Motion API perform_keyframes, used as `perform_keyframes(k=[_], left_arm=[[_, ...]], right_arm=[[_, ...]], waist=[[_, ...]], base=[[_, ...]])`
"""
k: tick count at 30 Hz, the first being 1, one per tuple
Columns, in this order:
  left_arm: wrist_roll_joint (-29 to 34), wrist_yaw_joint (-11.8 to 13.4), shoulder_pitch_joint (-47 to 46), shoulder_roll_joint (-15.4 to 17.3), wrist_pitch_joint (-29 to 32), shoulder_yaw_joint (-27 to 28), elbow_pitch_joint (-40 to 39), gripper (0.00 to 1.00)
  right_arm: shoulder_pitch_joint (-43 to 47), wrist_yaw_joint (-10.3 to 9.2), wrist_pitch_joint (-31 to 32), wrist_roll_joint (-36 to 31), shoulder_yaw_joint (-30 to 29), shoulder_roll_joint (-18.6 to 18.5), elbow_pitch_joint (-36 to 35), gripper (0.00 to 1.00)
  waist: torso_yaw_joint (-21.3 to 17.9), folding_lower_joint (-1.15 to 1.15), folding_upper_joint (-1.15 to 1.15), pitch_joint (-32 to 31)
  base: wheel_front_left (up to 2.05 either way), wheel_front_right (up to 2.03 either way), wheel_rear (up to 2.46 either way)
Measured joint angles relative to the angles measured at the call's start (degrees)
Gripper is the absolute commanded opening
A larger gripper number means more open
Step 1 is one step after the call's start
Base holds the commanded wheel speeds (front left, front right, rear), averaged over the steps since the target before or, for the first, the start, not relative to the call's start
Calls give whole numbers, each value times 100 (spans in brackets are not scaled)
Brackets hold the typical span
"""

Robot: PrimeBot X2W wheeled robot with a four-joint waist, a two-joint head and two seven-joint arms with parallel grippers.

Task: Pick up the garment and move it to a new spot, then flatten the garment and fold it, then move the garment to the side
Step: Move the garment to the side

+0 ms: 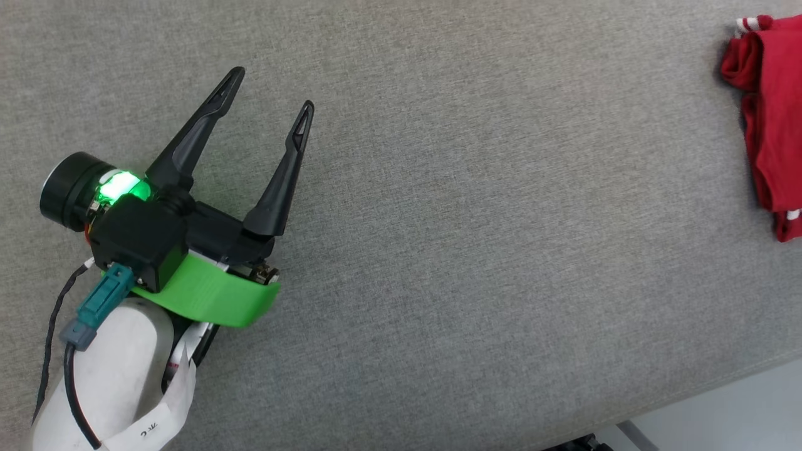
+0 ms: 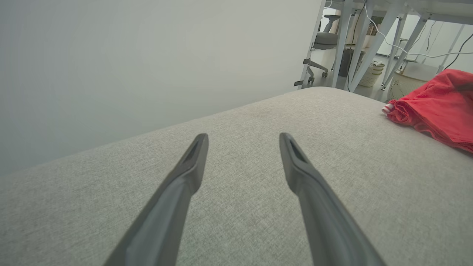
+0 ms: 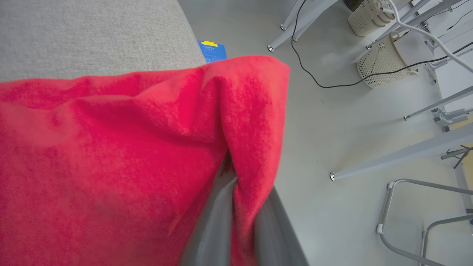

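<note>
- While the garment (image 1: 774, 119) sits folded at the far right edge of the head view, on the grey upholstered surface (image 1: 470, 250) and close to its rim, the step in hand looks like the move to the side.
- Seen from the right wrist, red cloth spreads across the left and centre of the frame, and the right end effector (image 3: 242, 221) is clenched on a fold of it, with bare floor (image 3: 332, 129) at the right.
- A pinch on a single fold may slip, so rise slowly and let the cloth hang free before carrying it to the side.
- Well apart, at the lower left of the head view, the left end effector (image 1: 270, 89) is released, its fingers spread above bare surface. Bring it in only to catch a drooping edge.
</note>
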Motion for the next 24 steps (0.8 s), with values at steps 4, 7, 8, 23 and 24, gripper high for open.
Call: perform_keyframes(k=[4,7,8,23,24], left_arm=[[0,0,-20,-2,-23,-32,23,100],[0,0,-61,-12,-67,-97,60,100],[0,-1,-81,-13,-74,-110,73,100],[-115,29,-108,-232,-481,-236,644,100],[-131,56,-81,-282,-524,-252,714,100]], right_arm=[[-132,0,-323,-422,-233,103,296,100],[-216,0,-611,-715,-408,187,550,100],[-236,0,-689,-800,-470,200,615,100],[-404,0,-2362,-1978,-1763,130,1533,100],[-394,0,-2492,-1983,-1756,121,1572,100]], waist=[[78,0,0,181],[169,0,0,227],[190,0,0,229],[488,0,0,-227],[510,-1,0,-308]], base=[[0,0,0],[0,0,0],[0,0,0],[0,0,0],[0,0,0]])
